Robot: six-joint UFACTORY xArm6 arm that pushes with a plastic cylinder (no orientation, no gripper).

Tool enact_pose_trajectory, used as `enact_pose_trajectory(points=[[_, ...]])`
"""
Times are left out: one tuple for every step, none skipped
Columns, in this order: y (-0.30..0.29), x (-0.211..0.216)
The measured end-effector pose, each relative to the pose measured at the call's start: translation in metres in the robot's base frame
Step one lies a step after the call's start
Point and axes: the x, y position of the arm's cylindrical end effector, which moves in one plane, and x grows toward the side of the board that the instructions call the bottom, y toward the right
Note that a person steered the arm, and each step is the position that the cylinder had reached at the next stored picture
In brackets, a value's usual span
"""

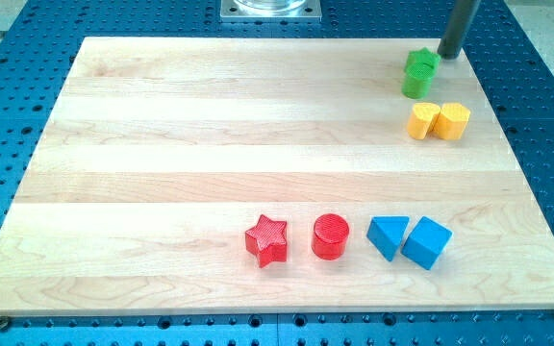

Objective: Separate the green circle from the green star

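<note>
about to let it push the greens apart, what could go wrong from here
1. My tip sits just right of the green star, which touches the green circle below it; a downward push would likely move both together.
2. The yellow blocks lie close below the green circle and could get knocked.
3. The greens sit near the wooden board's top right edge, so a sideways glance might slide one off.

Showing no readable txt, labels, brands, nos. or signs anywhere in camera view. Nothing printed on wooden board (162, 144), on blue perforated table (546, 96) w/ its plain hole grid, or on coloured blocks. Metal plate (270, 9) at view's top also bearing no legible marks.
</note>
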Motion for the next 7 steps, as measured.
enact_pose_trajectory(points=[[-0.026, 0.044], [-0.077, 0.066], [-0.066, 0.066], [-0.057, 0.077], [-0.085, 0.083], [-0.096, 0.079], [-0.128, 0.082]])
